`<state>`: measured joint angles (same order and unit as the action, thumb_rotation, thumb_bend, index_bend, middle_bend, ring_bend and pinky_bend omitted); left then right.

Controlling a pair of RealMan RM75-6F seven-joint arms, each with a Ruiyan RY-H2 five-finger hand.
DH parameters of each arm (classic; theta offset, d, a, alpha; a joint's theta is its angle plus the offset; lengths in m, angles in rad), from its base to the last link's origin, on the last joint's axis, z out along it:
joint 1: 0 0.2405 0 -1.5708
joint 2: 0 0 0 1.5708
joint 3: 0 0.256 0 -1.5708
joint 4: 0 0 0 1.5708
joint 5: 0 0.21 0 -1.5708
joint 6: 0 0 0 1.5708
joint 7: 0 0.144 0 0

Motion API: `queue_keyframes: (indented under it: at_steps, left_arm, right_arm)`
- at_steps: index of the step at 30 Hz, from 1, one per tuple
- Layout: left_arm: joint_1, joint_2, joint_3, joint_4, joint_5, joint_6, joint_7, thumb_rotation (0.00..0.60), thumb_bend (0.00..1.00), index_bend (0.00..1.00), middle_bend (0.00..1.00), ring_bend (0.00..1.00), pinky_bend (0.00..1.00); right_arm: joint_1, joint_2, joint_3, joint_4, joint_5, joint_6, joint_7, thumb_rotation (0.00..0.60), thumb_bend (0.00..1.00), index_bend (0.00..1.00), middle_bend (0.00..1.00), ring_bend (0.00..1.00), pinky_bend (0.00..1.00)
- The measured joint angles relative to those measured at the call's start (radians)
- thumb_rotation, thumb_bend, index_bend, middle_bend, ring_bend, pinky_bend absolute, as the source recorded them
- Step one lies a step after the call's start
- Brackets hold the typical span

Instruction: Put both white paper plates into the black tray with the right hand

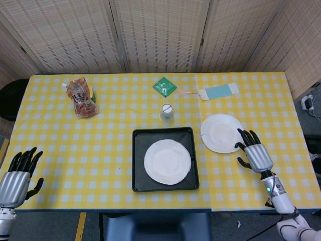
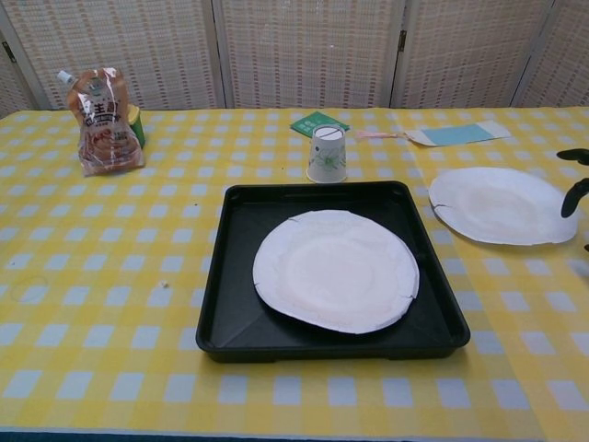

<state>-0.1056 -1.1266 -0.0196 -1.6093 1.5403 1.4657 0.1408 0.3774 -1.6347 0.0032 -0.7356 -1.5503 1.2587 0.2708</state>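
Half is done: one paper plate [image 1: 167, 161] is seated in the black tray [image 1: 138, 165], the second plate [image 1: 219, 132] left beside the empty, spread right hand [image 1: 255, 153].

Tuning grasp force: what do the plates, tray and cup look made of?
Plates: thin matte white paper, by the nicked, wavy rims. Tray: black, faint sheen, moulded sloping walls, likely plastic. Cup: upside down, printed paper by its look.

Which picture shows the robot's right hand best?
The head view: the whole right hand shows, fingers spread beside the loose paper plate. The chest view catches only dark fingertips at its right edge.
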Motion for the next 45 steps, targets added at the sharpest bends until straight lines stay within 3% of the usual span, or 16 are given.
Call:
queue_keyframes:
  at_steps: [24, 29, 45]
  left_arm:
    - [-0.008, 0.0, 0.001, 0.004, -0.004, -0.006, -0.009, 0.6, 0.46, 0.0, 0.0, 0.0, 0.0]
    - [-0.007, 0.005, -0.002, 0.007, -0.001, 0.002, -0.02, 0.6, 0.46, 0.0, 0.0, 0.0, 0.0]
    - [0.015, 0.03, -0.006, 0.01, 0.018, 0.06, -0.081, 0.6, 0.46, 0.0, 0.0, 0.0, 0.0]
  right_arm:
    - [0.046, -0.125, 0.003, 0.202, -0.001, -0.078, 0.076, 0.6, 0.37, 0.48, 0.0, 0.0, 0.0]
    - [0.069, -0.133, 0.011, 0.204, 0.003, -0.101, 0.092, 0.6, 0.42, 0.52, 0.0, 0.0, 0.0]
    - [0.102, -0.151, 0.022, 0.187, 0.013, -0.133, 0.038, 0.6, 0.43, 0.53, 0.0, 0.0, 0.0]
